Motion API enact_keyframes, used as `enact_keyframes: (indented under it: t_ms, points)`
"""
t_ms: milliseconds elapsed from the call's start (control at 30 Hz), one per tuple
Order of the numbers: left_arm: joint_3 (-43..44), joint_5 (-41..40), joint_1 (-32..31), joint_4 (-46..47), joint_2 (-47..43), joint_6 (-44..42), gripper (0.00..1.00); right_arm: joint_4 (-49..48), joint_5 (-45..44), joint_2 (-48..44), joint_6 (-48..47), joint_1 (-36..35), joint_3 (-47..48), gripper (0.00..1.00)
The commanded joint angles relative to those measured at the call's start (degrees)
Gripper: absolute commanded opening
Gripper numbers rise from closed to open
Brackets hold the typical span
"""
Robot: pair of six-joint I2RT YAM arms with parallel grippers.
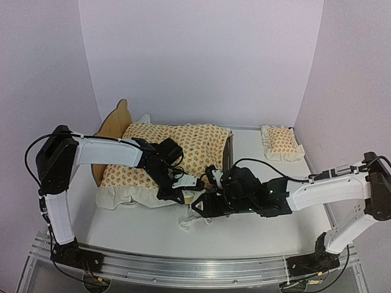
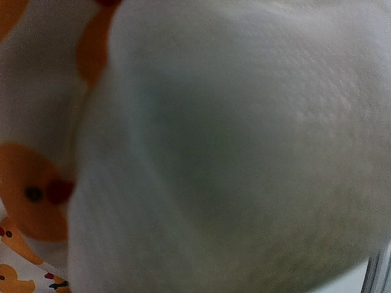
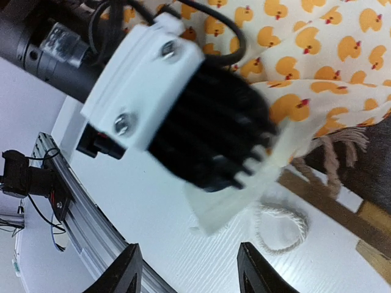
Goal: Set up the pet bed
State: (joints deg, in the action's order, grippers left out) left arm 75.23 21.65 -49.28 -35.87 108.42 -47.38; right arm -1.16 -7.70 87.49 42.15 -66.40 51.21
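Note:
The pet bed [image 1: 113, 127] stands left of centre, with its cloud-shaped headboard on the left and its footboard [image 1: 230, 148] on the right. A duck-patterned mattress cushion [image 1: 183, 143] lies in it, its white ruffle [image 1: 122, 196] spilling over the near rail. My left gripper [image 1: 183, 183] is at the cushion's near right corner, shut on the ruffle [image 3: 235, 198]. In the left wrist view fabric [image 2: 244, 152] fills the frame and hides the fingers. My right gripper [image 3: 189, 271] hangs open over the table just in front, with nothing between its fingers. The bed's wooden rail [image 3: 369, 223] shows at the right.
A small matching pillow [image 1: 281, 144] lies at the back right of the table. A loose loop of pale cord [image 3: 281, 231] lies on the table by the bed's near corner. The metal rail [image 1: 183, 268] runs along the table's front edge.

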Motion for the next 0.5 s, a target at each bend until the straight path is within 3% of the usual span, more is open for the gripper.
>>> enact_keyframes:
  t_ms: [0, 100, 167, 333, 467]
  points:
    - [10.4, 1.4, -0.2, -2.3, 0.7, 13.9, 0.00, -8.3, 0.4, -1.7, -6.0, -1.5, -2.5, 0.52]
    - [14.5, 1.7, 0.0, -3.4, 1.0, 20.0, 0.00, -19.8, -0.7, -3.1, -6.6, -1.6, -9.3, 0.50]
    - [16.5, 2.5, 0.3, -3.9, 0.9, 22.5, 0.00, -22.1, -3.8, -3.2, -6.7, -1.6, -11.5, 0.50]
    - [19.1, 8.1, 0.3, -5.3, 0.1, 21.1, 0.00, -25.0, -16.3, 1.2, -10.3, -1.4, -12.0, 0.52]
    - [20.0, 8.3, 0.3, -4.9, 0.2, 18.7, 0.00, -33.1, -24.2, 5.3, -12.7, 0.1, -13.0, 0.54]
